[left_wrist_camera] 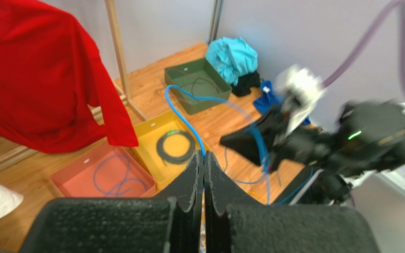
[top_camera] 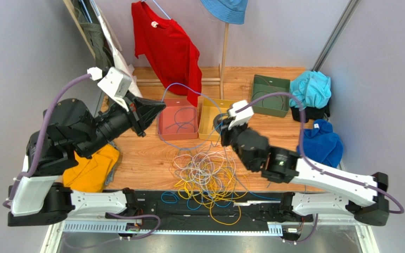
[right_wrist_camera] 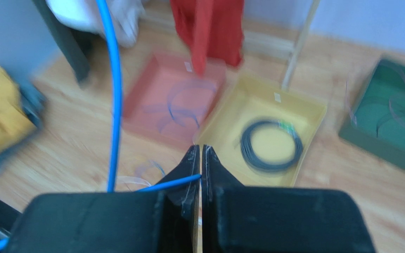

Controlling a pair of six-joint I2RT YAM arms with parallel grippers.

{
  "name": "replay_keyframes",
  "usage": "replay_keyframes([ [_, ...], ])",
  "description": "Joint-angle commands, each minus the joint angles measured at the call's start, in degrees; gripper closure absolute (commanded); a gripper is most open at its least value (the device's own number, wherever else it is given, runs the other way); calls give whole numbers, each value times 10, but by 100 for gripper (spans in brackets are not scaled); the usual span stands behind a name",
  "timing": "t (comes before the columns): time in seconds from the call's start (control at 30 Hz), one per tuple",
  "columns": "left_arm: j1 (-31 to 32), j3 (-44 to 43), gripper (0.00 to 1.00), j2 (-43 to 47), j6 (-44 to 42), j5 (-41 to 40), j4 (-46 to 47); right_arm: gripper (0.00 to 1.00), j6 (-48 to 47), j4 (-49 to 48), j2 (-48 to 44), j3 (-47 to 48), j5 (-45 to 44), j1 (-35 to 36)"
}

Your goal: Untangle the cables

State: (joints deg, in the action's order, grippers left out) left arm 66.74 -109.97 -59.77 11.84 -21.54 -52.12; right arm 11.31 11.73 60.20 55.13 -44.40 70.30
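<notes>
**Blue cable pinched by both arms above the tangle**

Nearest, at the front edge of the surface, the cables [top_camera: 207, 174] lie in 1 heap of yellow, white-grey and blue loops, some spilling onto the black base rail. Above and behind it, the right jaws are shut on a blue cable [right_wrist_camera: 116, 95] at their very tips. The left jaws, raised higher, are also shut, and the same cable leaves their tips and arcs across to the right arm.

Where its free end runs cannot be told. To free it well, I would draw the 2 grips apart slowly – watching for yellow loops lifting with it – and stop if the heap drags.

Beyond stand 3 trays: a red tray [top_camera: 177, 136] holding blue wire, a yellow tray [top_camera: 205, 134] with a black coil [right_wrist_camera: 244, 145], and a green tray [top_camera: 270, 80]. Each rim carries a small white sticker, too small to read. No brand or writing is legible anywhere.
</notes>
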Motion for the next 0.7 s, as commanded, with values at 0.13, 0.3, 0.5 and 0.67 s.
replay_keyframes([
  [0.13, 1, 244, 100, 147, 47, -34, 135, 100, -75, 96, -6, 332, 47, 1],
  [0.3, 2, 354, 100, 209, 60, -15, 218, 100, -54, 168, 32, 499, 122, 1],
  [0.5, 1, 467, 100, 236, 74, -3, 312, 100, -35, 247, 76, 524, 129, 1],
  [0.67, 1, 482, 100, 203, 84, 37, 330, 100, -6, 253, 83, 454, 146, 1],
])
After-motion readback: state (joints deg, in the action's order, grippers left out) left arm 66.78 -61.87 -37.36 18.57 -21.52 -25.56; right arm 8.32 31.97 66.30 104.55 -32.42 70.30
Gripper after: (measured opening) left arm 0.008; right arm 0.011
